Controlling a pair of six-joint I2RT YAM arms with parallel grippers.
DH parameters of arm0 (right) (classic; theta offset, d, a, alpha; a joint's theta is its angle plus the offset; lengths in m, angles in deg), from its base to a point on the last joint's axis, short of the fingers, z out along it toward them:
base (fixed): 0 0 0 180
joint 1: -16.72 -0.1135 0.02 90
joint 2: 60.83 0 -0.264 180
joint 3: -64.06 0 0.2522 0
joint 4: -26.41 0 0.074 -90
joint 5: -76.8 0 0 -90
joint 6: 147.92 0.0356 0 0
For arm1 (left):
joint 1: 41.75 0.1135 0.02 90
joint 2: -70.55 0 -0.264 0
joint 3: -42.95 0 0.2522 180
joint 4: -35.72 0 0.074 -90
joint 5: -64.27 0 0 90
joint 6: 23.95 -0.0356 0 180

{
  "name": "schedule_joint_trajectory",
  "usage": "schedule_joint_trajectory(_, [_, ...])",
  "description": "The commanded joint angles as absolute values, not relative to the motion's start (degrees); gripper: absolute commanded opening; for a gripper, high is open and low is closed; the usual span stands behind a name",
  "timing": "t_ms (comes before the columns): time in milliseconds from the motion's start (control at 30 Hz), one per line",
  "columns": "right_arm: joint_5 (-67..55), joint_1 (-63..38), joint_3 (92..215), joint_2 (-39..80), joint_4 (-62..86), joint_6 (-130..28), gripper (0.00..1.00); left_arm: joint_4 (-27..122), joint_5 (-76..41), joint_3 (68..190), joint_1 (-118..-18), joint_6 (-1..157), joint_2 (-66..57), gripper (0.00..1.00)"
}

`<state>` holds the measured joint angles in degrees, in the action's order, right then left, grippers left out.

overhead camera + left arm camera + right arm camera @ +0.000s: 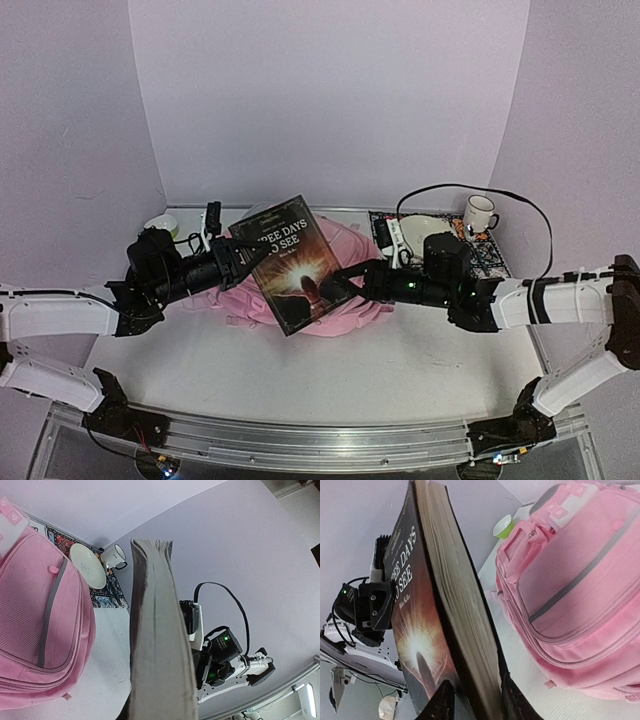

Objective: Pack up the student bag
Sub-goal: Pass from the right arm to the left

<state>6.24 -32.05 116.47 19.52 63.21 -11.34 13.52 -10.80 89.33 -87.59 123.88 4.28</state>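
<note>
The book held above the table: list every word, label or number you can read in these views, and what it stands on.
"...REE DAYS": book front cover, title's first line, start hidden.
"...O SEE": same cover, second line.
Small print above and below the title: too small to read.
Student bag, mug: no readable text.

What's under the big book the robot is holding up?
The student bag lies on the table under the book. Its pink edges stick out on both sides. From above, the book covers its middle.
</note>
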Motion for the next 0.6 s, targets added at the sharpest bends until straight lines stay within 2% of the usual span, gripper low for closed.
schedule_joint_trajectory(0, [0.8,-32.07,114.24,15.75,67.75,-10.63,0.49,7.67,-17.83,94.23,-87.89,125.98,2.89,0.0])
schedule_joint_trajectory(100, [-1.61,-32.08,112.35,15.08,69.35,-8.32,0.64,7.42,-20.05,95.82,-87.82,125.82,0.79,0.0])
schedule_joint_trajectory(267, [-3.3,-32.1,108.96,15.2,75.14,-4.77,0.75,6.11,-21.78,98.06,-87.74,125.88,-2.04,0.0])
schedule_joint_trajectory(367, [-1.88,-32.07,109.29,16.83,77.53,-2.95,0.87,4.28,-21.06,99.47,-87.73,126.99,-4.02,0.0])
schedule_joint_trajectory(567, [0.05,-32.07,110.77,19.45,81.09,-1.56,0.93,0.2,-17.83,101.38,-87.8,129.63,-8.02,0.0])
